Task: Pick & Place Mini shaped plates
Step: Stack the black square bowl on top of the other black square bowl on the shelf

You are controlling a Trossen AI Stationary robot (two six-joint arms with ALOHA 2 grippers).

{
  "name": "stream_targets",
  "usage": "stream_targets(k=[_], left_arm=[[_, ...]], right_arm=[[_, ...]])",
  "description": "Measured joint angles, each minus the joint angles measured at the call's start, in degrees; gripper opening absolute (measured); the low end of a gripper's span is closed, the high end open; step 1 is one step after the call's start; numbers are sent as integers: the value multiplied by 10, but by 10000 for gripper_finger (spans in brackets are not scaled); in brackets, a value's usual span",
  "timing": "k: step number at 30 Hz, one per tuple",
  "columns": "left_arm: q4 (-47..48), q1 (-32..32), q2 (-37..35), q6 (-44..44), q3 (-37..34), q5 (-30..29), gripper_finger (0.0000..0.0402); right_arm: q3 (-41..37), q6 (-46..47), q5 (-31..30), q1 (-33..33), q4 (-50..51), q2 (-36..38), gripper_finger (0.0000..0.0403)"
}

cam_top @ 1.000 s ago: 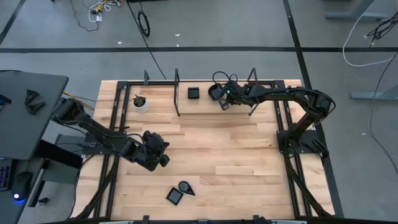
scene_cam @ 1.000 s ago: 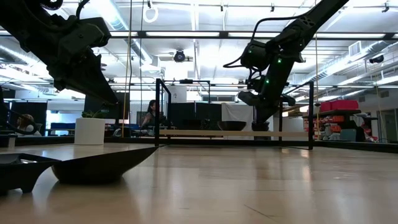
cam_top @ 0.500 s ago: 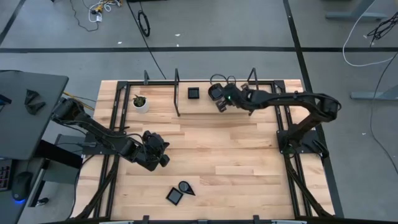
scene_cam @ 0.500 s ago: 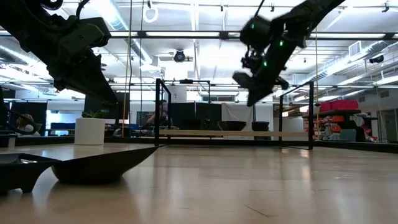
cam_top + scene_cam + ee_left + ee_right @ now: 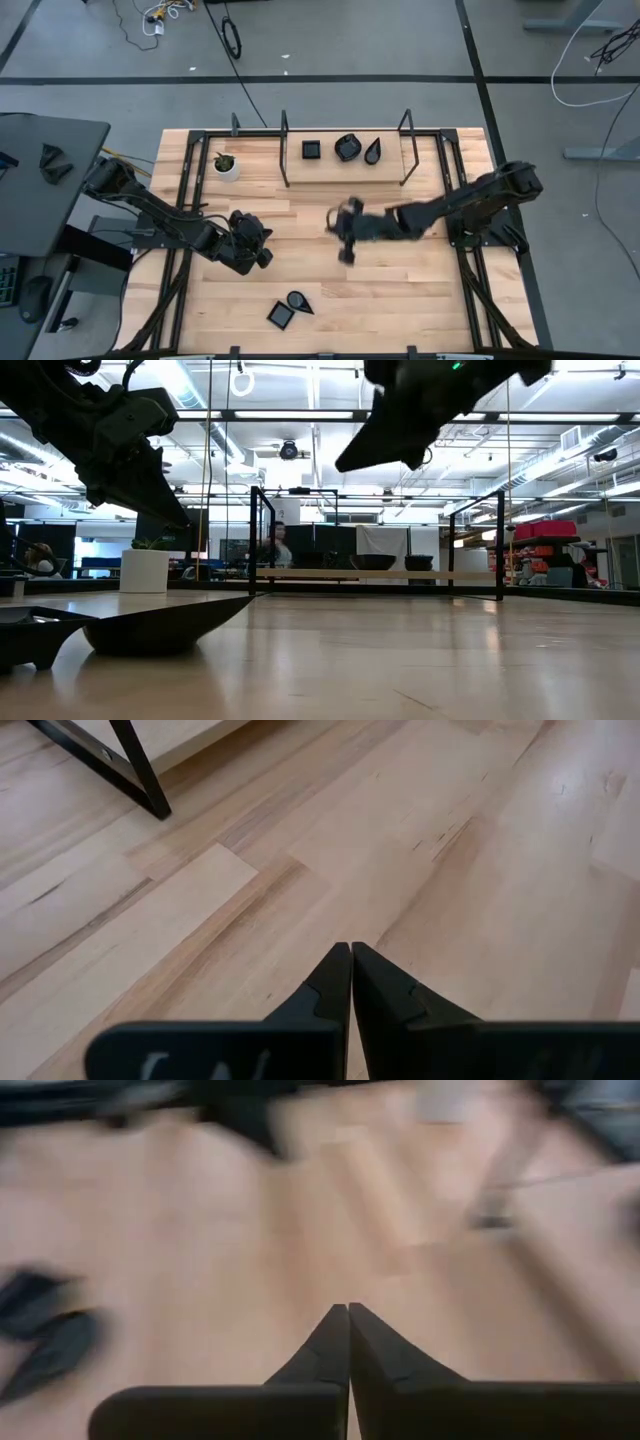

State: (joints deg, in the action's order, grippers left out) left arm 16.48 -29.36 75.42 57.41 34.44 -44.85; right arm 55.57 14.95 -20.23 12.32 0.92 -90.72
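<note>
No readable text — labels, brands, numbers — anywhere.

open-plan lab: wooden table (image 5: 380,275), floor cables (image 5: 590,60).

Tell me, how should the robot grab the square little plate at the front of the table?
Probably from straight above, fingers pinching one raised edge of the square plate. It lies flat and shallow, so the rim is the only part to grip. Choose the side away from the teardrop plate beside it.

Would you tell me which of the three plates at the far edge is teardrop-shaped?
The rightmost plate; the middle plate is rounded and the left plate square.
</note>
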Motion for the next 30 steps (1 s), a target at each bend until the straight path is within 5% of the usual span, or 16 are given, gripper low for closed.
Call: stream_targets(k=[12,22,30], left_arm=[[-18,-44,0,-17,0,44,16],[-255,-182,31,-263,0,146,16],[-344,-256,149,-299,6,163,48]], right_arm=[[0,88,28,147,-188,-116,23],[0,186,-35,195,-227,-141,38],[0,187,-49,208,-239,-141,38]])
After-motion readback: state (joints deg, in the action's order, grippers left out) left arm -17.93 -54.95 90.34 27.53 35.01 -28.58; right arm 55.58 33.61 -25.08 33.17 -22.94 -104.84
